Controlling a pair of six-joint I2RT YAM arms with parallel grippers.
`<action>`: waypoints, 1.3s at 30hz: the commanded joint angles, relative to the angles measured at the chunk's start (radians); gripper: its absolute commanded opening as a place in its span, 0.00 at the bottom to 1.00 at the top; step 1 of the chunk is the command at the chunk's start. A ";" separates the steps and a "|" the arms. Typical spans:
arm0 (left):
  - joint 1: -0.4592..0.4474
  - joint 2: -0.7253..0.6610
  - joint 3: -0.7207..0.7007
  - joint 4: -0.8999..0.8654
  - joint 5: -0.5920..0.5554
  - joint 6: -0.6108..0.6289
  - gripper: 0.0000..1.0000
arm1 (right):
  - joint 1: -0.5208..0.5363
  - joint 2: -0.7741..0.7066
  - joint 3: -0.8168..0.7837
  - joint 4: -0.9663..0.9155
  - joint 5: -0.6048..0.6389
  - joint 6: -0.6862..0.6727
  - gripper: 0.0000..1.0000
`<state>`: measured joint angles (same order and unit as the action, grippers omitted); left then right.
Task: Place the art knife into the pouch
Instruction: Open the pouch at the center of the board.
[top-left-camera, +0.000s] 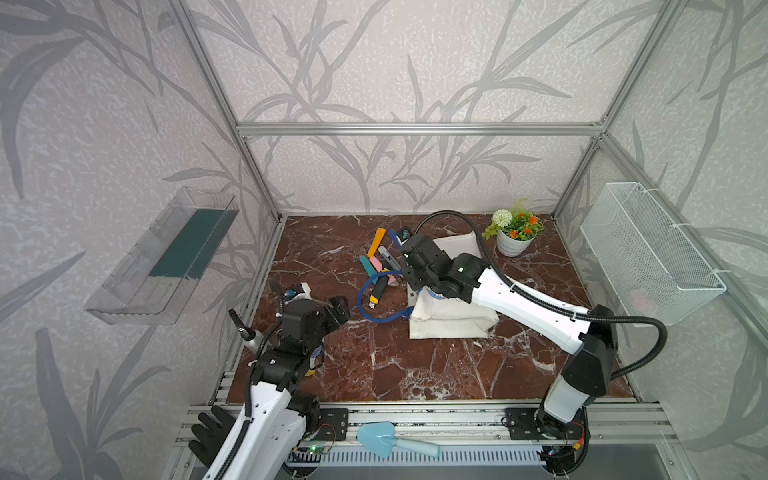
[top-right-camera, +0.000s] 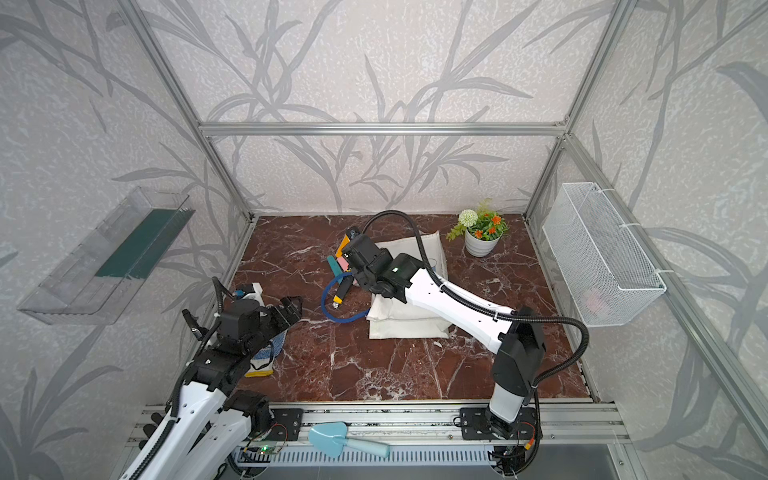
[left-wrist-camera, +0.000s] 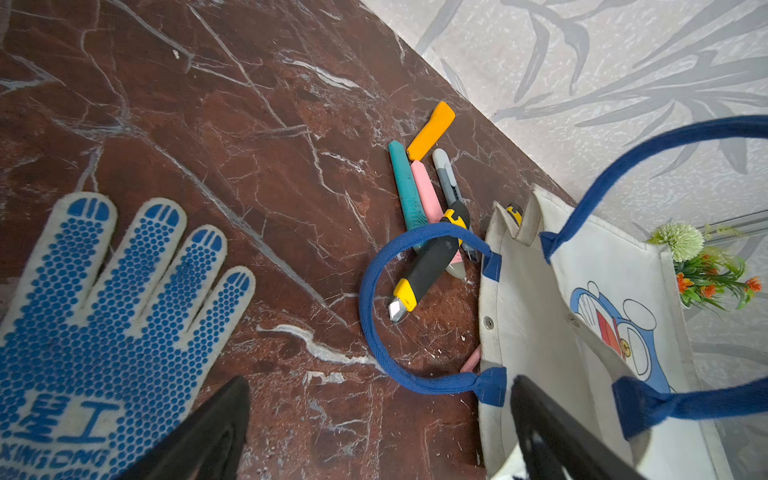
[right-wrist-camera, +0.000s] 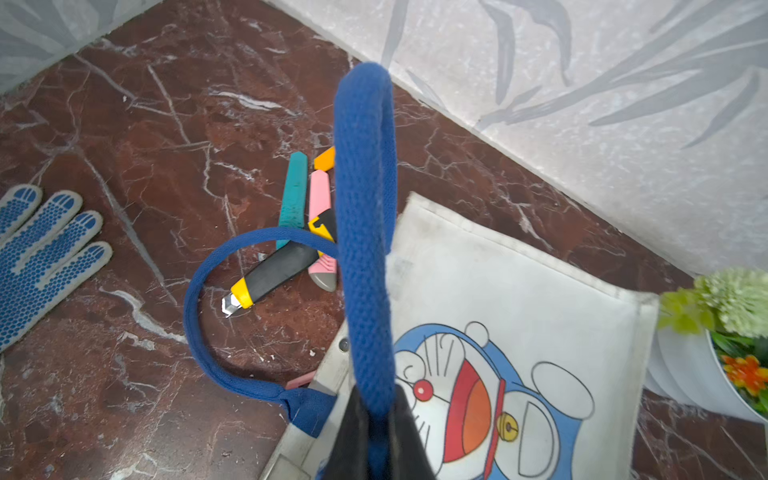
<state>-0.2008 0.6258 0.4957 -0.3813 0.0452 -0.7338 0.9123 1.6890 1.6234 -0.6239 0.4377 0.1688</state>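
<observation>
Far-right of wide-open, empty left gripper (left-wrist-camera: 381, 384) | art knife (left-wrist-camera: 430, 264) lay near-far, blade nearward; right gripper (right-wrist-camera: 376, 419) clamped pouch (right-wrist-camera: 519, 291) handle (right-wrist-camera: 363, 187).

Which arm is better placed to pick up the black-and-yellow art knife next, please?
Left. The right gripper is shut on the upper handle of the pouch, holding it up. The left gripper is open and empty, facing the art knife beside the pouch mouth.
</observation>
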 joint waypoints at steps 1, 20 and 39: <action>-0.001 0.049 0.042 0.052 0.057 -0.009 0.95 | -0.025 -0.090 -0.028 0.028 0.026 0.046 0.00; -0.206 0.410 0.201 0.280 0.179 -0.084 0.95 | -0.139 -0.325 -0.149 0.108 -0.118 0.127 0.00; -0.316 0.872 0.405 0.502 0.318 -0.185 0.90 | -0.158 -0.475 -0.245 0.188 -0.164 0.154 0.00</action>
<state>-0.5072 1.4631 0.8734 0.0719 0.3252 -0.8883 0.7620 1.2572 1.3842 -0.4973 0.2787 0.3115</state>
